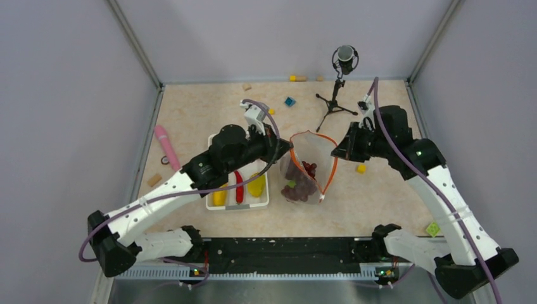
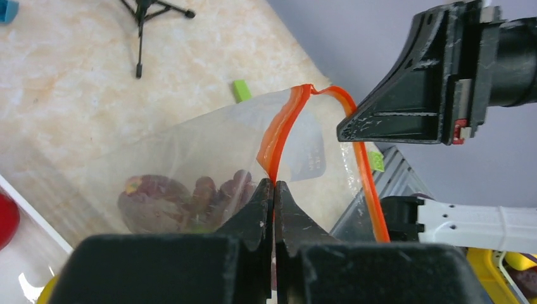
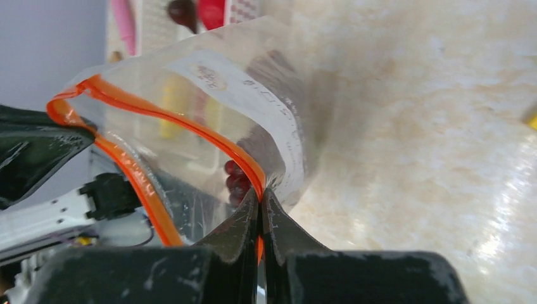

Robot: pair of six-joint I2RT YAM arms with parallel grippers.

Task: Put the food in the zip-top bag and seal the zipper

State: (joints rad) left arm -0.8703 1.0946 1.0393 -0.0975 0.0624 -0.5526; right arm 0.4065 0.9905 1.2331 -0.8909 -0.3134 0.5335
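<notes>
The clear zip-top bag (image 1: 308, 172) stands open in the middle of the table, its orange-red zipper (image 1: 329, 161) spread into a loop. My left gripper (image 1: 286, 147) is shut on the zipper's left side (image 2: 277, 142); my right gripper (image 1: 335, 152) is shut on its right side (image 3: 237, 155). Dark purple grapes (image 1: 303, 183), a maroon fruit (image 2: 149, 196) and a bit of green lie in the bag's bottom. A red chili (image 1: 239, 185) and yellow pieces (image 1: 256, 185) lie in the white basket (image 1: 235, 205) left of the bag.
A pink stick (image 1: 166, 144) lies at the far left. A microphone on a tripod (image 1: 335, 95) stands at the back. Small blocks lie about: blue (image 1: 289, 101), yellow (image 1: 360, 168), green (image 1: 433, 228).
</notes>
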